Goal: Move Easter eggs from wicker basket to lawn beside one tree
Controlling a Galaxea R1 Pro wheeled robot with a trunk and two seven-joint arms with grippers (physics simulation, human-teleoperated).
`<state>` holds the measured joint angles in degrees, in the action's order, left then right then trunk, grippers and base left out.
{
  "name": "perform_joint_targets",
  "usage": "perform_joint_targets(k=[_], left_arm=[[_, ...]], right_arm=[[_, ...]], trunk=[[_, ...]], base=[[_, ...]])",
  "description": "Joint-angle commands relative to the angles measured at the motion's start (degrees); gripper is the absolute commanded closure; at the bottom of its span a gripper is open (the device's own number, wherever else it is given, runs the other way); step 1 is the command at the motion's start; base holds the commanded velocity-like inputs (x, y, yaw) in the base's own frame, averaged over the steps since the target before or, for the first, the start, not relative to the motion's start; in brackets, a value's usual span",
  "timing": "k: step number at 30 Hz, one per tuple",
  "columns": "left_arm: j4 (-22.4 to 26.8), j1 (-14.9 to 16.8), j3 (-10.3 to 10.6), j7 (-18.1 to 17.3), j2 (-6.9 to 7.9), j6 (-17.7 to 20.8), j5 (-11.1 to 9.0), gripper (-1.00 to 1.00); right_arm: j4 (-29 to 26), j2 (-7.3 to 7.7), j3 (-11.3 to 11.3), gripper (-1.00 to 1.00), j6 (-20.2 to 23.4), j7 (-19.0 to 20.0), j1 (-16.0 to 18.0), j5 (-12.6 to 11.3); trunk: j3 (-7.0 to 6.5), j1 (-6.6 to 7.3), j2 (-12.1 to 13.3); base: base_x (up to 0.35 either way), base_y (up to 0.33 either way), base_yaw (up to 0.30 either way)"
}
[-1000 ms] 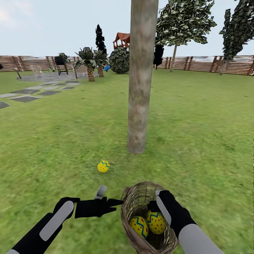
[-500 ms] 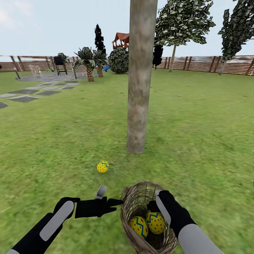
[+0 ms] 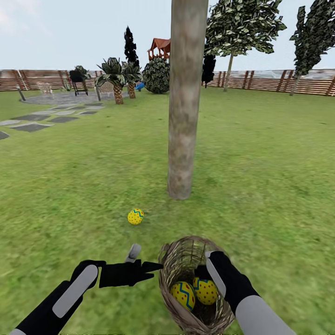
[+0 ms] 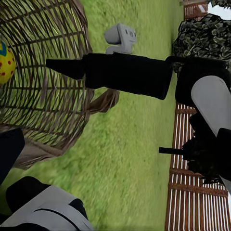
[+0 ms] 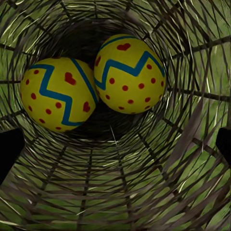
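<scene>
A smooth grey-beige tree (image 3: 186, 116) rises from the lawn (image 3: 260, 177) straight ahead. One yellow Easter egg (image 3: 135, 217) lies on the grass just left of the trunk's foot. The wicker basket (image 3: 173, 260) sits tilted close in front of me, with two eggs (image 3: 183, 295) (image 3: 205, 291) inside. In the right wrist view those eggs (image 5: 57, 94) (image 5: 130, 74) lie side by side at the bottom of the basket. My right gripper (image 3: 204, 272) reaches in over the rim, open and apart from both eggs. My left gripper (image 3: 142, 259) is open and empty beside the basket's left side.
Grey stepping stones (image 3: 32, 125) and a paved patio lie at the far left. Short palms (image 3: 116, 81), a round shrub (image 3: 156, 75) and a playset stand behind. A brown slat fence (image 3: 270, 79) closes the garden. Open grass spreads right of the trunk.
The whole picture has shifted slightly, so the camera moved. Both arms, the basket and the eggs keep their places relative to each other.
</scene>
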<state>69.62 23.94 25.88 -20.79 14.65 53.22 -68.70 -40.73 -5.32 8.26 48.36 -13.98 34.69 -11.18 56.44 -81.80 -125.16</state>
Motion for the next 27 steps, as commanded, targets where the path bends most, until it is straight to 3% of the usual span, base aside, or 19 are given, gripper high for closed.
perform_joint_targets(k=[1,5,27], left_arm=[[-0.01,0.05,0.10,-0.31,0.04,0.05,0.15,-1.00],[-0.01,0.05,0.13,-0.31,-0.04,-0.02,0.21,-1.00],[0.22,0.05,0.11,-0.31,-0.05,-0.04,0.23,-1.00]], right_arm=[[-0.04,0.03,0.18,-1.00,0.16,-0.53,0.03,-0.60],[0.02,0.05,0.18,-1.00,0.16,-0.53,0.03,-0.59],[0.03,-0.03,0.18,-1.00,0.16,-0.53,0.03,-0.68]], trunk=[[0.33,-0.22,-0.44],[1.42,-1.09,-2.04],[3.48,-1.09,-2.04]], base=[[0.000,0.000,0.000],[0.000,0.000,0.000],[0.000,0.000,0.000]])
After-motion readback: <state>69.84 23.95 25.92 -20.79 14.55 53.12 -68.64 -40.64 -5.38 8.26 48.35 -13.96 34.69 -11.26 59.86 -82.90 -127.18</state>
